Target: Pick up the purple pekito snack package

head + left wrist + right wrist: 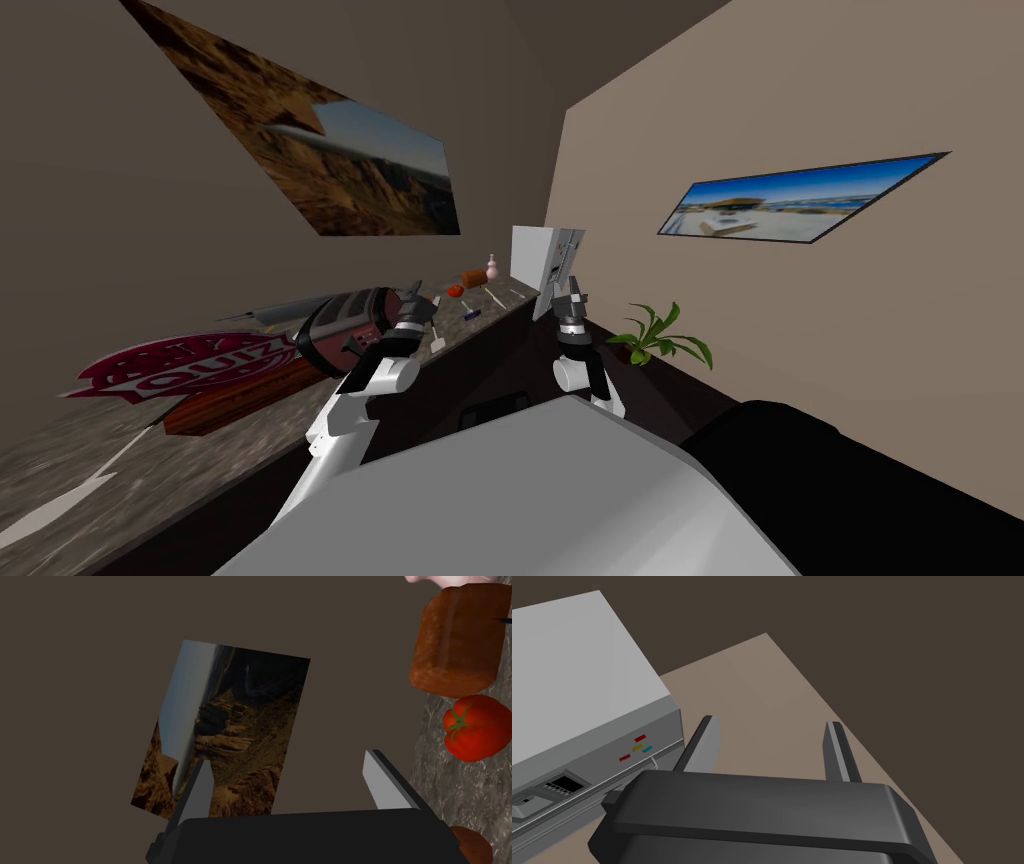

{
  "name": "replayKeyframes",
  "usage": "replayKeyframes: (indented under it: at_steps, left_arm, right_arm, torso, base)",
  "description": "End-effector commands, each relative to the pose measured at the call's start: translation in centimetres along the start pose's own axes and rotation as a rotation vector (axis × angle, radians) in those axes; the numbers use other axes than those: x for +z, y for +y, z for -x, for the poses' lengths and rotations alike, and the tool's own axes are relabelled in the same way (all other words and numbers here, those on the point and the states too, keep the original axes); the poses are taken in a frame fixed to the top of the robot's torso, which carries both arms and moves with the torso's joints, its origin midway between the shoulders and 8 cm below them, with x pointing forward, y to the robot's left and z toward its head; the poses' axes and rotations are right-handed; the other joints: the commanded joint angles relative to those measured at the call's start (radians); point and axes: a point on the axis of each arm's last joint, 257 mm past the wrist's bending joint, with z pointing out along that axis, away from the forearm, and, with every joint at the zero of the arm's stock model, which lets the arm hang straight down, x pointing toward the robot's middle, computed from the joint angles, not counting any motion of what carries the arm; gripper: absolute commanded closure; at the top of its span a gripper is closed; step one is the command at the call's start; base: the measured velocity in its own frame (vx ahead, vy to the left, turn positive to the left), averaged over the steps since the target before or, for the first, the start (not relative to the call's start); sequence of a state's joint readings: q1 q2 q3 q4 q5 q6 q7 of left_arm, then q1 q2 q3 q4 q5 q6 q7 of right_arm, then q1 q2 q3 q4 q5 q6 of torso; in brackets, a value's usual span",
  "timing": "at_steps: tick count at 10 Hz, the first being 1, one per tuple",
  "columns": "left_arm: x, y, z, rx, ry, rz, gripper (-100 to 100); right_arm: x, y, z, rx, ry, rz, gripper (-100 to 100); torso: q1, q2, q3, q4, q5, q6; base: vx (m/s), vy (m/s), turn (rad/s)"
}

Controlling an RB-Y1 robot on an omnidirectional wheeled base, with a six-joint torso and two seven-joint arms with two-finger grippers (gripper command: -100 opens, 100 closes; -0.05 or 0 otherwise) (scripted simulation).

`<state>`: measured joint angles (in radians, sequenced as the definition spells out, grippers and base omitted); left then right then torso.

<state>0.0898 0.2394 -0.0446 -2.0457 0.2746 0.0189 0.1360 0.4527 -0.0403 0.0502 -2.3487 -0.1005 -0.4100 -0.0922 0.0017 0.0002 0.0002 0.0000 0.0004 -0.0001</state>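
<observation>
Counter scene, from our head and both wrists. One quiz item [190,365] lies flat on the speckled stone counter [90,460] on our left. It is a dark purplish red with a jagged outline and large pale lettering across its face. One edge overlaps a brown board [245,395]. A single rounded black and dark red appliance [345,330] sits between the quiz item and our left gripper [287,758], and the small purple snack package lies ahead of that gripper.

The left gripper's two fingers stand wide apart with nothing between them. Just beside it on the counter we count one red tomato [475,728] and one brown loaf [457,641], and beyond the loaf one pink bottle [492,268]. A few small utensils lie nearby, too small to name.

Our right gripper [772,721] is likewise spread wide and empty. Well ahead of it stands one white and grey box-shaped appliance [577,701], whose front bears four small coloured marks: two red, one yellow, one teal.

We also count one green plant [660,335] and two wall pictures: a rocky landscape [330,160] and a blue-sky scene [800,200].
</observation>
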Motion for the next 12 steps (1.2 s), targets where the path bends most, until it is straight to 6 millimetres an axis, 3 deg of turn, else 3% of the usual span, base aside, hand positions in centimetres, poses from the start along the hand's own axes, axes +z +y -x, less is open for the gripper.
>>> replayKeyframes:
  at_steps: [1, 6, 12]
  left_arm:
    - [1.2, 1.7, 0.3, -0.039, 0.002, 0.054, -100]
    - [2.4, 5.1, 0.7, -0.091, -0.006, 0.17, -100]
    - [3.8, 10.7, 1.2, -0.205, -0.029, 0.368, -100]
  right_arm:
    - [0.0, 0.0, 0.0, 0.0, 0.0, 0.0, 0]
    - [0.0, 0.0, 0.0, 0.0, 0.0, 0.0, 0]
    - [0.0, 0.0, 0.0, 0.0, 0.0, 0.0, 0]
  torso:
    - [0.0, 0.0, 0.0, 0.0, 0.0, 0.0]
    - [0.0, -0.001, 0.0, 0.0, 0.0, 0.0]
    - [0.0, -0.001, -0.001, 0.0, 0.0, -0.001]
  base:
    - [-0.018, 0.039, -0.138]
    - [-0.009, 0.025, -0.058]
    - [0.0, 0.022, -0.072]
